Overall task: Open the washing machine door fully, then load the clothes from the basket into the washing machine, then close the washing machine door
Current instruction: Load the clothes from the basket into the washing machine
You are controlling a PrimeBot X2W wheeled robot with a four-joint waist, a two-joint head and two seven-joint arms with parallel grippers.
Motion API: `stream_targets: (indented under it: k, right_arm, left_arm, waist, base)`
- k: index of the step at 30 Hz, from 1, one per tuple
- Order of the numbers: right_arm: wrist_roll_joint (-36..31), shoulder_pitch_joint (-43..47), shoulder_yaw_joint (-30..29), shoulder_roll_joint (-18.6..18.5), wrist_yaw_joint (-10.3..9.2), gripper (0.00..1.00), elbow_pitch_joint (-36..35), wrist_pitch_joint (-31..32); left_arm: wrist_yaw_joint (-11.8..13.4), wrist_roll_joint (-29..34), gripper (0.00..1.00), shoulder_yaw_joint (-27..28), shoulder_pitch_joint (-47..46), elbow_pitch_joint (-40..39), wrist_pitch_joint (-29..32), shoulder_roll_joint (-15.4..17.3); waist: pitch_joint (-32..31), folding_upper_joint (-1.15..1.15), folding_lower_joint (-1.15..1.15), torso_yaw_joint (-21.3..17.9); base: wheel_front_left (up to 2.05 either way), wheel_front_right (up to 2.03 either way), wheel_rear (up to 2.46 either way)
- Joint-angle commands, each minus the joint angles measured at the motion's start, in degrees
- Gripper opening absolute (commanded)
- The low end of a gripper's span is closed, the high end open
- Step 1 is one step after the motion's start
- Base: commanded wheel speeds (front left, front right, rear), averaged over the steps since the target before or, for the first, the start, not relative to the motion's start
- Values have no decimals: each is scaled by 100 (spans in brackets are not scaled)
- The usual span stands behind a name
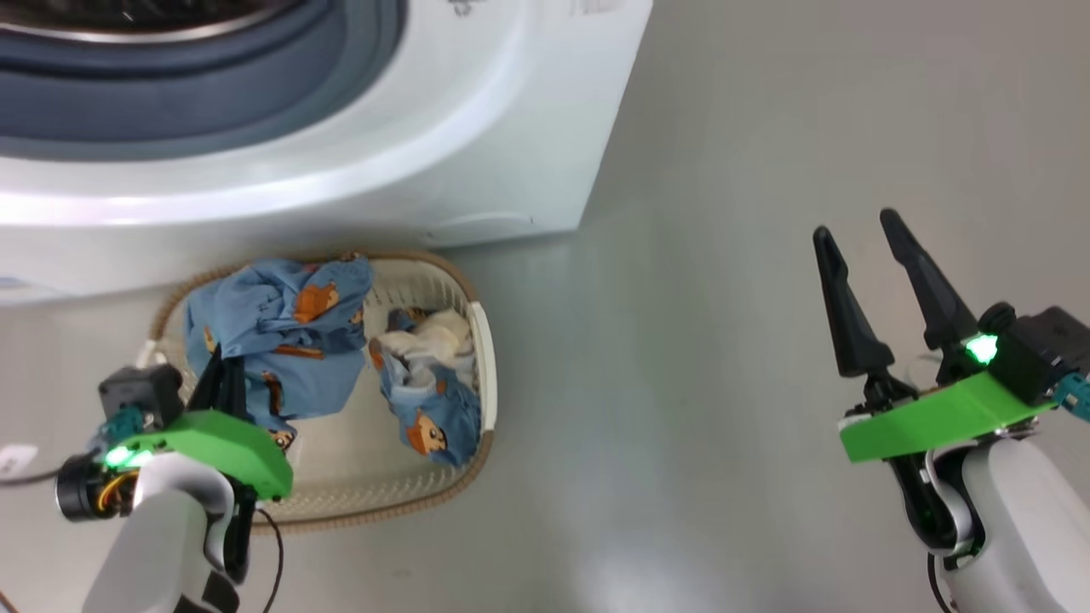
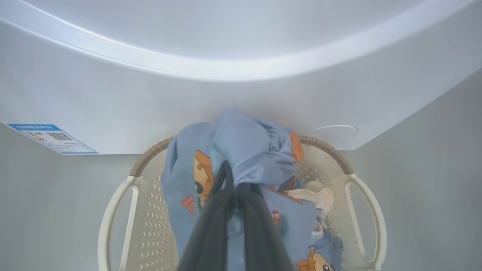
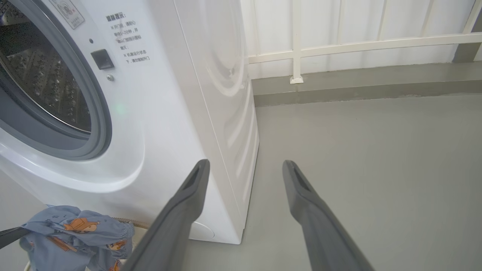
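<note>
Blue bear-print clothes lie in the basket directly in front of us, in two heaps. The left gripper reaches down into the larger heap, on the basket's left side. In the left wrist view we see its two dark fingers meet at the tips with a fold of the blue cloth nipped between them. Jaws closed on fabric, no gap visible. The gripped heap bunches upward and overlaps the basket's far rim in that view. The smaller heap, with white and cream parts, lies loose on the basket's right side, apart from the fingers.

The right gripper hangs over bare grey floor, well to the right of the basket. Its jaws stand wide apart and hold nothing. In the right wrist view we see floor and the washer's white side between them.

The washer stands just behind the basket. We cannot tell whether the basket's far rim touches its front. The grey gasket rings the opening, and the right wrist view shows the perforated steel drum inside it. A small blue label sits low on the front panel, at the left of the left wrist view.

Farthest off, past the washer's right side, the floor runs to a white railing.
</note>
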Motion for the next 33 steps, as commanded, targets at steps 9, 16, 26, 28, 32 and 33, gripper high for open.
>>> stream_targets:
  k: [9, 16, 26, 28, 32, 33]
  right_arm:
    - [44, 528, -1, -52, 26, 100, 0, -45]
    - [60, 759, -91, -75, 26, 100, 40, -45]
    - [84, 1152, -217, -104, 26, 100, 32, -45]
    - [84, 1194, -223, -102, 26, 100, 30, -45]
    - [91, 1261, -219, -114, 26, 100, 27, -45]
    - [93, 1273, -225, -118, 26, 100, 23, -45]
  left_arm:
    - [-10, 539, 0, 574, 958, -1356, -77, 81]
    - [-104, 732, 0, 827, 1440, -2128, -77, -51]
    - [-263, 903, 0, 1258, 2307, -3325, -77, -196]
    - [-267, 915, 0, 1321, 2459, -3523, -77, -233]
    - [-249, 950, 0, 1450, 2778, -3919, -77, -285]
    - [-236, 966, 0, 1465, 2857, -4020, -77, -305]
  waist:
    - [-945, 0, 0, 187]
    - [-1274, 0, 0, 287]
    - [-1706, 0, 0, 415]
    - [-1742, 0, 0, 418]
    - [-1793, 0, 0, 410]
    - [-1797, 0, 0, 407]
  base:
    - [0, 0, 0]
    - [0, 0, 0]
    - [0, 0, 0]
    - [0, 0, 0]
    - [0, 0, 0]
    - [0, 0, 0]
